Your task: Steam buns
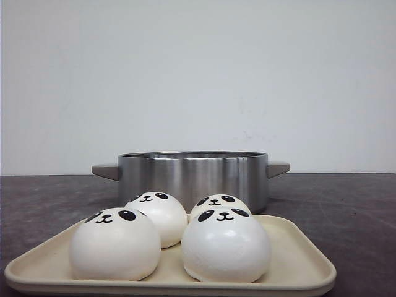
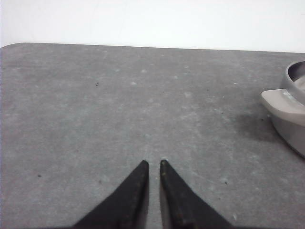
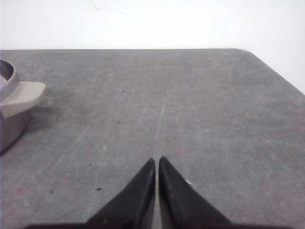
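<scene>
A: Buns first. Where do they sit?

B: Four white panda-face buns on the beige tray (image 1: pixel 307 260), nearest the front camera. Front-left bun (image 1: pixel 114 245) and front-right bun (image 1: pixel 226 245) sit side by side near the tray's near rim, apart by a slim gap. Back-left bun (image 1: pixel 158 213) and back-right bun (image 1: pixel 219 201) sit behind them; the back-right one is mostly hidden by the front-right one. All upright, faces toward the camera.

A: Behind the tray?

B: Steel pot (image 1: pixel 193 175), no lid on it, a grey handle on each side. Just beyond the tray's far edge; whether it touches the tray, the annotator can't tell. The inside of the pot is not visible from the front.

A: Surface?

B: Dark grey table (image 1: pixel 359 210), plain white wall behind.

A: Grippers?

B: Neither shows in the front view. Left gripper (image 2: pixel 153 163): black fingers nearly together, thin slit between the tips, nothing held, over bare table with the pot's handle (image 2: pixel 282 104) off to the side. Right gripper (image 3: pixel 157 160): fingers together, nothing held, over bare table, the pot's other handle (image 3: pixel 21 97) at the view's edge.
</scene>
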